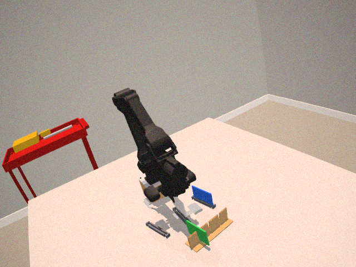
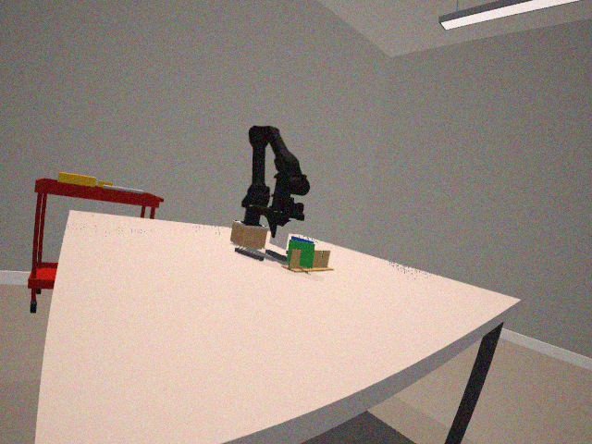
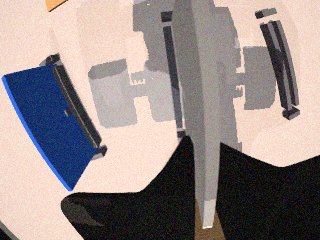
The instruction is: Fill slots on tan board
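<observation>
Evidently, the end effector (image 1: 173,199) (image 2: 273,235) (image 3: 194,142) is clamped on a plain, pale grey-white board (image 1: 180,204) (image 3: 197,75), upright above the middle dark holder (image 1: 181,213) (image 3: 174,75). The green board (image 1: 197,232) (image 2: 301,252) stands crosswise in the tan board (image 1: 214,225) (image 2: 322,258), whose two further slots are open. The flat, rectangular blue board (image 1: 202,195) (image 3: 45,117) sits upright in its holder (image 1: 203,202) (image 3: 77,105); contact between grey-white board and middle holder cannot be determined.
</observation>
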{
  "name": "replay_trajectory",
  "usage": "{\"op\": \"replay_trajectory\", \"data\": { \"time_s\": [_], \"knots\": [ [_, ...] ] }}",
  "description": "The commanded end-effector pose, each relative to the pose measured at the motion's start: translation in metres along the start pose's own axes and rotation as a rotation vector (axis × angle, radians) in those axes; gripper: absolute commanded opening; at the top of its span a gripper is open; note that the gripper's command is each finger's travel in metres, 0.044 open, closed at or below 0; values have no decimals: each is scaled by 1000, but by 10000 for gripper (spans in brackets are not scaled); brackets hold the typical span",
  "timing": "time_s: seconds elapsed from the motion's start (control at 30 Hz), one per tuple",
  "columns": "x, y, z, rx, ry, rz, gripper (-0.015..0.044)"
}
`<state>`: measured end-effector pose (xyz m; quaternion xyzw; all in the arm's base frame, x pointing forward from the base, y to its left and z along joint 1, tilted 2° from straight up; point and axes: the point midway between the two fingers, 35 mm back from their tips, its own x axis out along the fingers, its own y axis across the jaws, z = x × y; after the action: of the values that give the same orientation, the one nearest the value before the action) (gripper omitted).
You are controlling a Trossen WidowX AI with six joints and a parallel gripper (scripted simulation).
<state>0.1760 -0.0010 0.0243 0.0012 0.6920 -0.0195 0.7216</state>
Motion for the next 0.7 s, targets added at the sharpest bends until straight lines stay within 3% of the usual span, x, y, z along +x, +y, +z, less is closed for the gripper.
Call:
{"op": "replay_trajectory", "data": {
  "time_s": [0.0, 0.67],
  "knots": [
    [-8, 0, 2, 4, -9, -1, 0],
    [-53, 0, 2, 4, -9, -1, 0]
  ]
}}
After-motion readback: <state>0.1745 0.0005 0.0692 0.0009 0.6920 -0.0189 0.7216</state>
